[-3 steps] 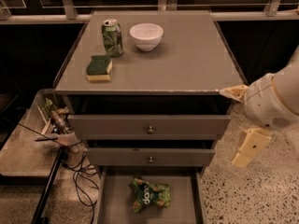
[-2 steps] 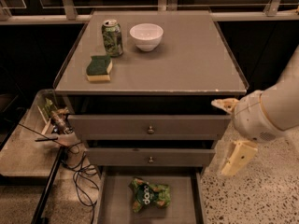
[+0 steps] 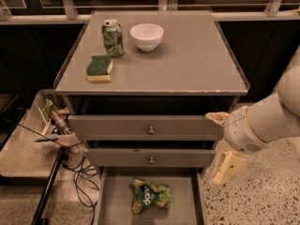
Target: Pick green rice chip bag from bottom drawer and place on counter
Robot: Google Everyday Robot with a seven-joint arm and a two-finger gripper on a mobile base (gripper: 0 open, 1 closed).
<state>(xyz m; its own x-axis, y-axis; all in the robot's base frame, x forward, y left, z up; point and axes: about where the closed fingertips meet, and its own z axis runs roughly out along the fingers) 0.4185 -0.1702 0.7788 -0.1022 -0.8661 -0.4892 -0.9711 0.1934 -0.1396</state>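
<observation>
Crinkled shiny green rice chip bag (image 3: 149,195) lying in open grey-brown bottom drawer (image 3: 186,206), cream two-finger gripper (image 3: 216,147) at the drawer cabinet's (image 3: 117,124) right side, fingers apart, empty.

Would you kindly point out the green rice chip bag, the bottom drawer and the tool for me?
green rice chip bag (image 3: 149,195), camera view, bag's middle.
bottom drawer (image 3: 183,207), camera view, bare floor.
tool (image 3: 219,146), camera view, right of the drawers, midway between its tips.

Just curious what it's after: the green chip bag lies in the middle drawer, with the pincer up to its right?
Not quite. The camera view shows the green rice chip bag lying in the open bottom drawer, not the middle one. The pincer is indeed up to its right, beside the cabinet.
</observation>
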